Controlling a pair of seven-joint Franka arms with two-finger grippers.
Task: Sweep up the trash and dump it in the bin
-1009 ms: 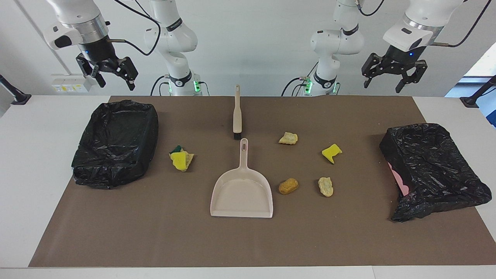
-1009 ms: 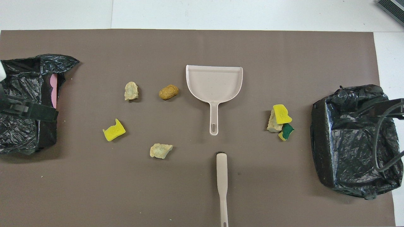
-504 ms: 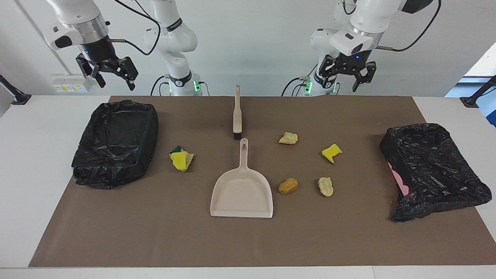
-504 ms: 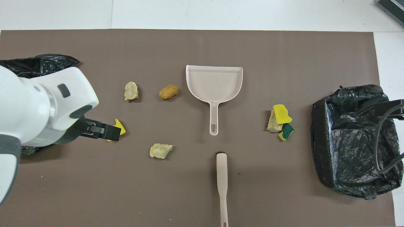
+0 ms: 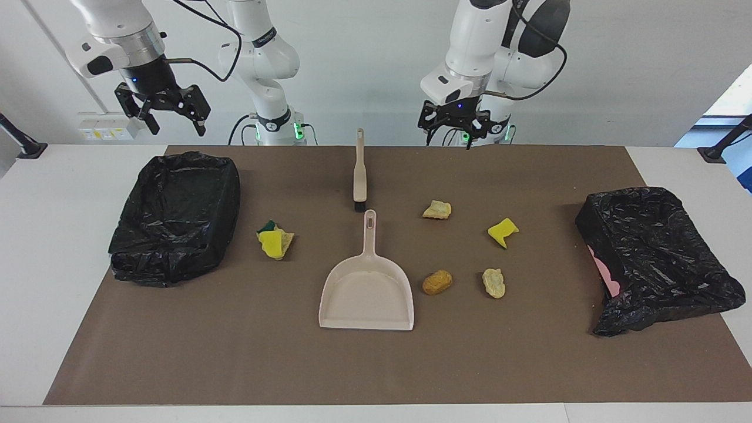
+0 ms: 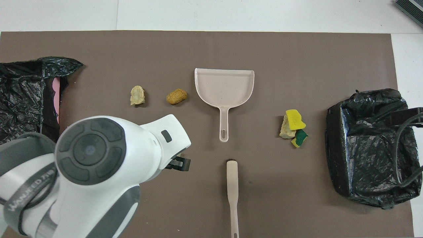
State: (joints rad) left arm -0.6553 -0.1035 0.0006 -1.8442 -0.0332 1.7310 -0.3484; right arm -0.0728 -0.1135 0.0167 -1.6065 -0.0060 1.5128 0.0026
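Listing for you: trash, torn sponge chunks on the brown mat (image 5: 529, 364) of the surface — a yellow-and-green cluster (image 5: 274, 241) beside the bin (image 5: 176, 217) at the right arm's end; tan (image 5: 437, 209), yellow (image 5: 503, 231), orange-brown (image 5: 437, 282) and pale (image 5: 494, 282) pieces beside the dustpan (image 5: 367, 294). Likely light, soft, prone to roll; sweep them. Take the brush (image 5: 359, 170) by its slim handle. Left gripper (image 5: 451, 122), released, hangs near it; right gripper (image 5: 163, 107), released, waits over its bin. Open mat all round; a second bin (image 5: 658, 258) sags.
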